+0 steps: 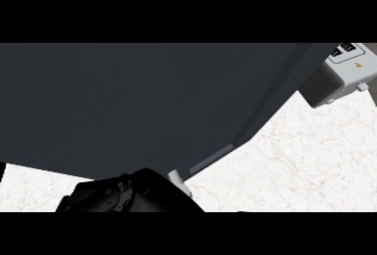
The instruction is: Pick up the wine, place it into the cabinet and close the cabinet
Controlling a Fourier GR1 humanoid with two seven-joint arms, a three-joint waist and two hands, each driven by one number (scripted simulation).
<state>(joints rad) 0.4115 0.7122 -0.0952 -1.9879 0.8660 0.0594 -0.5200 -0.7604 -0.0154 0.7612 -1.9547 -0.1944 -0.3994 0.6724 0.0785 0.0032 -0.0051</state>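
So the wine wasn't anywhere I could see from the head view, and I couldn't tell whether it had ended up inside or was just hidden. What filled most of the frame was the cabinet (132, 104), a big dark slab running from the upper left down past the middle, with its edge cutting diagonally from the top right down toward the lower centre. There was a slightly lighter grey strip along that slanted edge near the bottom, probably a handle or trim, hard to say.

Right at the lower left and centre, tucked up against the bottom of that dark panel, sat one black hand (125, 196). From that spot I honestly couldn't tell which hand it was, and its fingers were just a dark lump against a dark panel, so whether it was spread out or curled up I couldn't tell. A small pale bit of something poked out just to the right of it.

Further out, the white marbled counter (302, 164) took up the lower right, with a sliver in the far lower left. In the upper right corner stood a grey toaster (340, 74) on the counter.
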